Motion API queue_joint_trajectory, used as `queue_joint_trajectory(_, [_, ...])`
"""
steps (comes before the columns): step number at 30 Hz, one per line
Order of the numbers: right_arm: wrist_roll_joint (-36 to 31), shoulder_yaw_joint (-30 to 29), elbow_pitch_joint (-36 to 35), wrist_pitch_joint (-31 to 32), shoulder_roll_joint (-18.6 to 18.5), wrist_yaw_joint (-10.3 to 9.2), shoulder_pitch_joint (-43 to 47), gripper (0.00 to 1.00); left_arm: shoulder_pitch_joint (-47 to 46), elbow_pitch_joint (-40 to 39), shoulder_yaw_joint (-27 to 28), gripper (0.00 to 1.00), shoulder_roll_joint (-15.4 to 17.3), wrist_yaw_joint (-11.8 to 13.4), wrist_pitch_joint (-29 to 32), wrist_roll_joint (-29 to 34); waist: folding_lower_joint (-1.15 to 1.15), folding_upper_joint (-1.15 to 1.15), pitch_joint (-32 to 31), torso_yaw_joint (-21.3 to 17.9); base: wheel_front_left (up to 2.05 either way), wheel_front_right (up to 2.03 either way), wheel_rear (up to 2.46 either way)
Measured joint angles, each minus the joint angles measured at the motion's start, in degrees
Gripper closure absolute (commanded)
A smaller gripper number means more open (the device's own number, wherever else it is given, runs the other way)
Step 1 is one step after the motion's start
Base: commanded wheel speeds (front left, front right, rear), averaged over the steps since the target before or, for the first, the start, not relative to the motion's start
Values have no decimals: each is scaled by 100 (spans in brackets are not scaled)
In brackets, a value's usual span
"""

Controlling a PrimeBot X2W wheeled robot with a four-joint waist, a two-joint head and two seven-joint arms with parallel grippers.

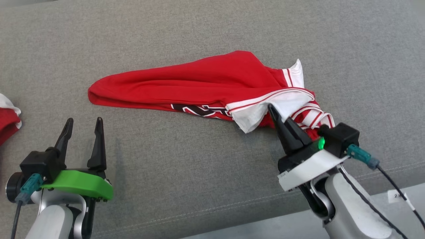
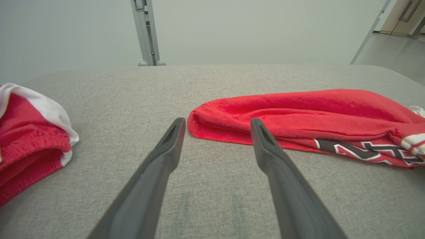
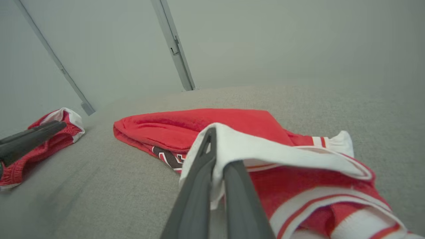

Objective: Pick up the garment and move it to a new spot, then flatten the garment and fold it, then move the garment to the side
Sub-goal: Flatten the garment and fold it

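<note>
The red garment lies bunched and loosely rolled near the middle of the grey fabric surface, unflattened and unfolded. The right gripper is pressed together, pinching the garment's white-trimmed edge at its right end. This looks like the first pick-up grasp, with only the pinched edge lifted so far. The left gripper hovers spread and empty just short of the garment's left end. Moving, flattening, folding and setting aside all appear to remain. A second red garment sits at the far left.
</note>
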Motion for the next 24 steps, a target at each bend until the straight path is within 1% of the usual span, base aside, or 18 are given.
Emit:
queue_joint_trajectory(3, [168, 192, -538, 124, -203, 0, -351, 100, -87, 100, -18, 0, -83, -3, 0, -75, 0, 0, -32, -49, 0, 0, 0])
queue_joint_trajectory(7, [367, 77, -1200, 334, -619, 0, -950, 100, -237, 287, -189, 0, -164, -97, 11, -75, 0, 0, -68, -90, 0, 0, 0])
queue_joint_trajectory(10, [495, -73, -1501, 608, -921, 0, -1218, 100, -432, 443, -371, 0, -303, -182, 62, -75, 0, 0, -55, -72, 0, 0, 0])
queue_joint_trajectory(14, [634, -210, -1782, 934, -1222, 0, -1384, 100, -794, 622, -476, 0, -448, -203, 112, -74, 0, 0, -9, -17, 0, 0, 0])
queue_joint_trajectory(19, [981, -186, -2006, 1207, -1285, 0, -1479, 100, -1127, 865, -501, 0, -479, -277, 112, -57, 0, 0, 72, 0, 0, 0, 0])
queue_joint_trajectory(24, [1268, -127, -2113, 1407, -1308, 0, -1478, 100, -1129, 1195, -773, 0, -500, -513, 224, -56, 0, 0, 97, -73, 0, 0, 0])
